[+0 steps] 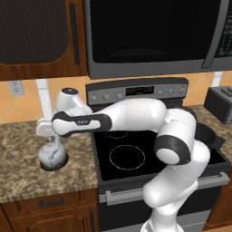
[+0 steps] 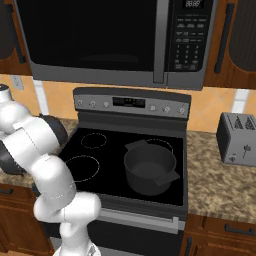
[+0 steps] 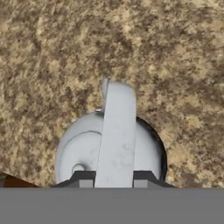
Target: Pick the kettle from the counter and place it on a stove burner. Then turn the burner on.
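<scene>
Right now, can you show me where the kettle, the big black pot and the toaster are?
kettle (image 1: 52, 157): left base view, round body.
black pot (image 2: 150, 170): right base view, inside wall.
toaster (image 2: 237, 137): right base view, front side.

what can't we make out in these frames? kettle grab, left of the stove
- Kettle spout: not distinguishable in the left base view; in the hand view the handle covers the middle of the body.
- Gripper fingertips: visible near the hand view's bottom edge, one on each side of the handle, but contact with the handle is hard to judge.
- Stove knob markings: too small to read.
- Front left burner: near edge hidden by the arm in the right base view.
</scene>
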{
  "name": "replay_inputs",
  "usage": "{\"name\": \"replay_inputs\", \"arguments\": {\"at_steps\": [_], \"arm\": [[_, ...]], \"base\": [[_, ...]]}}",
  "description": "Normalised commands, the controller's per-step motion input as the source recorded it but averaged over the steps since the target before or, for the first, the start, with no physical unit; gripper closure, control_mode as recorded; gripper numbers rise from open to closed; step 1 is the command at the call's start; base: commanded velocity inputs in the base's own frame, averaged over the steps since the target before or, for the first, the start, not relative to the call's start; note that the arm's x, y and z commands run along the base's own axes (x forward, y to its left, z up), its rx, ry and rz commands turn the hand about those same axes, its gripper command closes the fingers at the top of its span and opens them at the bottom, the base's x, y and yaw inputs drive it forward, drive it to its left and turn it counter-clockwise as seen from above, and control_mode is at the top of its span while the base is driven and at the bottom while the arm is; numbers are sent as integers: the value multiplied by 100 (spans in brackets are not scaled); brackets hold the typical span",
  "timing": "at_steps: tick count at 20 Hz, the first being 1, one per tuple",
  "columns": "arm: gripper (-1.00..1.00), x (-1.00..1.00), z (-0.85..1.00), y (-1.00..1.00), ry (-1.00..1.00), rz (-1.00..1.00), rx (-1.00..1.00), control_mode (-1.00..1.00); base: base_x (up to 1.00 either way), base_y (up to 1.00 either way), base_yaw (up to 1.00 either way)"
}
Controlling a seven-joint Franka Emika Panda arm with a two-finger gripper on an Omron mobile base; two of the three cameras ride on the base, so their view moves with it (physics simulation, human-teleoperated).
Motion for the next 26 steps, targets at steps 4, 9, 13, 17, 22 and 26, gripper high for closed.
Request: {"name": "replay_inputs", "arguments": {"at_steps": [4, 9, 13, 17, 22, 26], "arm": [[100, -24, 23, -86, 2, 0, 0, -100], [100, -7, 12, -86, 1, 0, 0, -100], [100, 0, 32, -78, -3, 0, 0, -100], [100, 0, 13, -73, -1, 4, 0, -100], [100, 12, 2, -70, 0, 7, -3, -100], [100, 15, 1, -63, 0, 5, -3, -100]], "base": [[0, 0, 0], [0, 0, 0], [0, 0, 0], [0, 0, 0], [0, 0, 0], [0, 0, 0]]}}
